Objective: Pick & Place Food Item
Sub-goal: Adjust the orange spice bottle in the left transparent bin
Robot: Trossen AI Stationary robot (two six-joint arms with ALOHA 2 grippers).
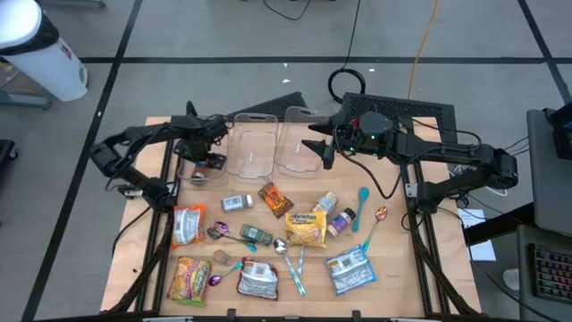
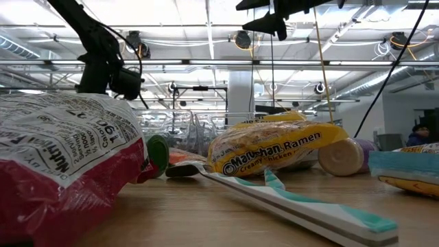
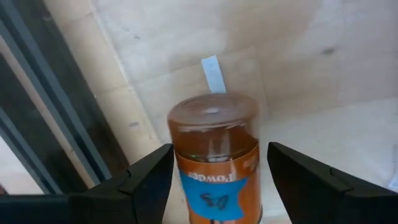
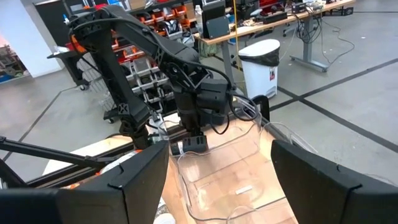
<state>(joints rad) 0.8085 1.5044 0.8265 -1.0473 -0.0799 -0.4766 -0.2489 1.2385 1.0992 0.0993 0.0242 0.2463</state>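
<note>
An orange spice jar (image 3: 214, 155) with a blue label sits between the fingers of my left gripper (image 3: 221, 180), its clear end pointing up. In the high view my left gripper (image 1: 202, 163) is near the table's far left, just left of two clear containers (image 1: 250, 148). It points down and is open. My right gripper (image 1: 318, 148) hangs open and empty over the right container (image 1: 299, 150). In the right wrist view my right gripper (image 4: 217, 180) looks across the containers (image 4: 227, 177) at the left arm. My left gripper has one finger (image 3: 152, 177) on each side of the jar's round wall (image 3: 186, 155), coming from above. A narrow gap shows at the other finger (image 3: 292, 174). I cannot tell whether either finger touches the jar or whether the jar stands on the table.
Food packets, small jars and spoons lie across the table's middle and near half, among them a yellow ramen packet (image 1: 306, 228), a red packet (image 1: 188, 224) and a blue-white packet (image 1: 349, 270). The table's left edge and frame (image 3: 56, 124) are close beside my left gripper.
</note>
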